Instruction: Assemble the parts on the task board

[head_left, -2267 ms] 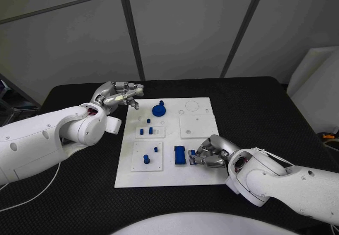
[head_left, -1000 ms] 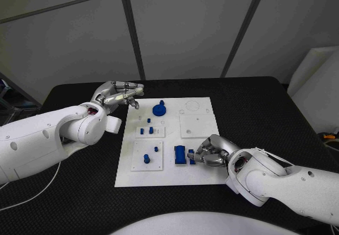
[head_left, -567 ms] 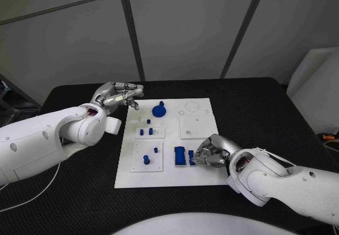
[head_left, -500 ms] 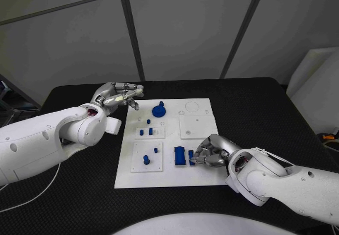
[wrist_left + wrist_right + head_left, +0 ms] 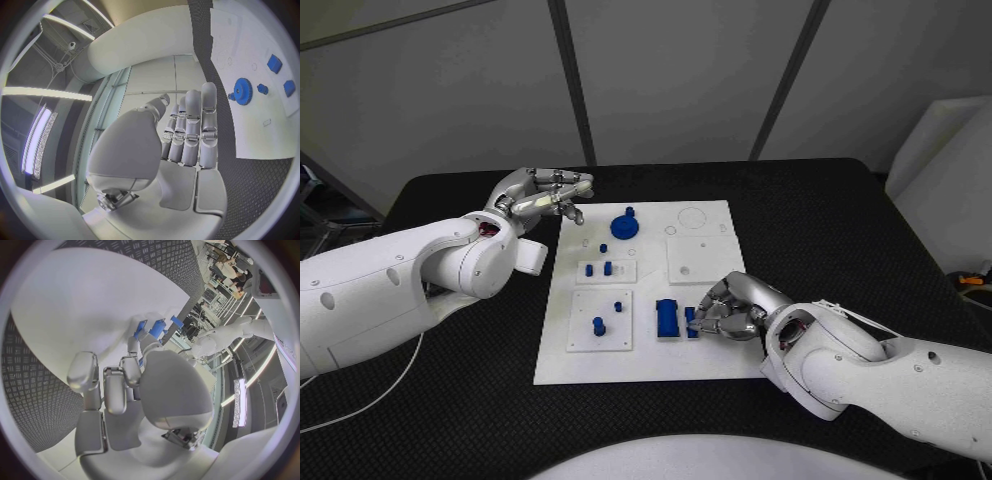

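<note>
At the board's [image 5: 704,285] five o'clock, the right hand [image 5: 730,308] pinches a small blue part [image 5: 691,321] to seat it; the left hand [image 5: 540,192] idles, fingers curled, holding nothing.

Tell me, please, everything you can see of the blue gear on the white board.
The blue gear is a round, toothed disc of what looks like plastic, with a small hole in its middle. It lies flat on the far part of the white board, left of a faint circle outline. The left wrist view shows its fine teeth. Nothing touches it; the left hand hovers apart, beside the board's far left corner.
</note>
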Tool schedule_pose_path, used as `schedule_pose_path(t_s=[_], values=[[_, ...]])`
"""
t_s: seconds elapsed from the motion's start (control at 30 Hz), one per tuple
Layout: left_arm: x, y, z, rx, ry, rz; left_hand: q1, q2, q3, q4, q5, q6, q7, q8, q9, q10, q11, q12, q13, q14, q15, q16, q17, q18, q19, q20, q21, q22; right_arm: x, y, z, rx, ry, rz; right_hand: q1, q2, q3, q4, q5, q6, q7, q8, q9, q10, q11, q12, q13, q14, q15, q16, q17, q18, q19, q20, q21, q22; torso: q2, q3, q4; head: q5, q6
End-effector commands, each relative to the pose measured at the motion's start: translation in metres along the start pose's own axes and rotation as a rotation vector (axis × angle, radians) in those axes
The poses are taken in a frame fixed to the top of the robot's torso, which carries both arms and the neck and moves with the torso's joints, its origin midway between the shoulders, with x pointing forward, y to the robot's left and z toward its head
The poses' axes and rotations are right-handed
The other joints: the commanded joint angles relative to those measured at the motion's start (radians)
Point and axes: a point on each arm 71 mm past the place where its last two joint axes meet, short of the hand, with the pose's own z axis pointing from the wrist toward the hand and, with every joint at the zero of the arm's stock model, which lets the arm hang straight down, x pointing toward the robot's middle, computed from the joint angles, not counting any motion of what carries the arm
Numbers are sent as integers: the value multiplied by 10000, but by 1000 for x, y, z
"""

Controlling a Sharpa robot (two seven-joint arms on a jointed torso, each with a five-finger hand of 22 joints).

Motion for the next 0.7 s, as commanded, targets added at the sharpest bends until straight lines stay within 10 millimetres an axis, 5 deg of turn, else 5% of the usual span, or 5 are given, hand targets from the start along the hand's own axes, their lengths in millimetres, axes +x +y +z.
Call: schedule_pose_path(t_s=[0.03, 0.17, 0.27, 0.5, 0.7], values=[[0, -1, 0, 82, 86, -30, 1, 74, -76, 8, 32, -67, 28, 60, 8, -41, -11, 28, 9, 5, 62, -31, -9, -123, 88, -1, -58, -9, -3, 0, -3, -224, -172, -53, -571, -230, -276, 236, 183, 36, 31, -10, -3, 34, -24, 53, -19, 815, -20, -41, 1352, -43, -54, -9, -76, -21, -21, 8, 0, 4, 14], [-2, -1, -1, 81, 50, -16, 1, 74, -76, 8, 32, -67, 28, 60, 8, -41, -11, 28, 9, 5, 62, -31, -9, -123, 88, -1, -58, -9, -6, -1, -6, -451, -280, 165, -1566, -518, -947, 870, 1262, -14, 87, -18, 2, -41, 31, -111, -135, 783, 25, -137, 1218, -10, -157, 30, -224, -173, -20, -4, 1, -16, 56], [-2, -1, 0, 85, 24, -8, 1, 74, -76, 8, 32, -67, 28, 60, 8, -41, -11, 28, 9, 5, 62, -31, -9, -123, 88, -1, -58, -9, -10, -1, -6, -937, -487, 602, -1744, -529, -1188, 1066, 1189, -143, 131, -61, -5, -203, 66, -422, -364, 724, 48, -320, 965, 56, -346, 55, -483, -457, -36, -1, 7, -17, 116], [-10, 0, 2, 260, -275, -85, -11, 51, -100, 11, 27, -71, 29, 68, 9, -49, -8, 45, 12, 2, 64, -30, -12, -125, 90, 1, -67, -15, -40, -16, 13, -2225, -851, 3387, -186, 156, -948, 551, 925, -1023, 530, -722, -306, -1327, 390, -2206, -1658, 317, 296, -1515, -539, 464, -1697, 255, -2286, -2363, -253, -52, -33, -86, 344], [-16, 6, 8, 420, -822, -168, 80, 41, -104, -40, 40, -36, 22, 133, 16, -72, 9, 118, 20, -484, 115, -237, -103, -153, -228, 34, -263, -85, -68, -44, 39, -2038, -1527, 6069, 1275, 599, -65, -44, 115, -1293, 853, -1128, -604, -3697, 696, -6240, -4727, -1952, 596, -6951, -5951, 853, -3807, 529, -5136, -4872, -525, -168, -25, -147, 734]])
